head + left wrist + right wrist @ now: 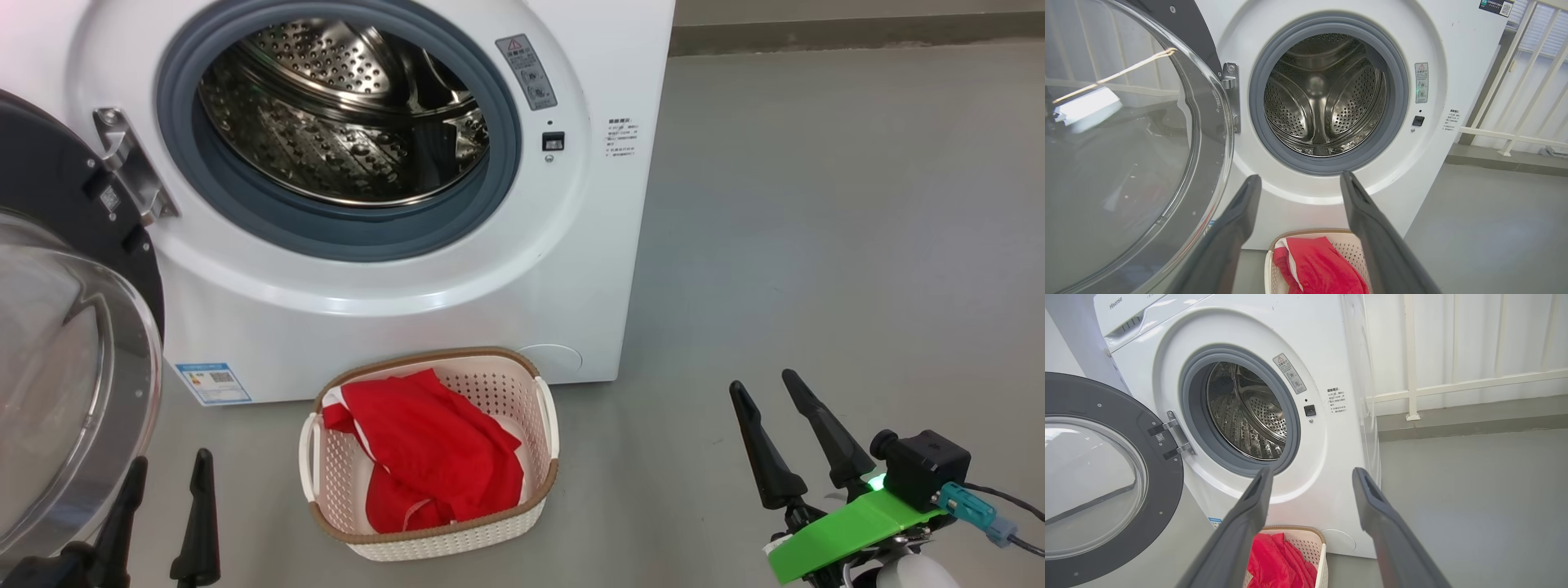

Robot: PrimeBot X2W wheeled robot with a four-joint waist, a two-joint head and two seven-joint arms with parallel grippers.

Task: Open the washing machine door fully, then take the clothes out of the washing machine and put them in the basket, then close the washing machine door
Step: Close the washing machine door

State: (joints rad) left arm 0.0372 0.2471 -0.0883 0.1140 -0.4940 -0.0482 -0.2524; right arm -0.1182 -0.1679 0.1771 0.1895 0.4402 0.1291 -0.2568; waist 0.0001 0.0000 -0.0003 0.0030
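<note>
- Left jaws stand apart and empty, dark fingers [198,523] at 7 o'clock in the head view.
- The round, black-rimmed glass washing machine door [73,196] crowds them at 10 o'clock.
- Right jaws are apart and empty, fingers [766,457] at 5 o'clock over open grey floor [816,245].
- Between them, the cream perforated plastic basket [441,357] holds the red fabric clothes [433,445].
- At 12 o'clock, the mouth of the big white washing machine [408,327] faces 6 o'clock, with the door hinged at its 9 o'clock and swung wide.

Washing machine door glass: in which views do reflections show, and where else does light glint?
Left wrist view: bright patch and streak reflect in the round black-rimmed door's clear glass bowl; right wrist view: paler reflections there; head view: the perforated steel drum glints.
</note>
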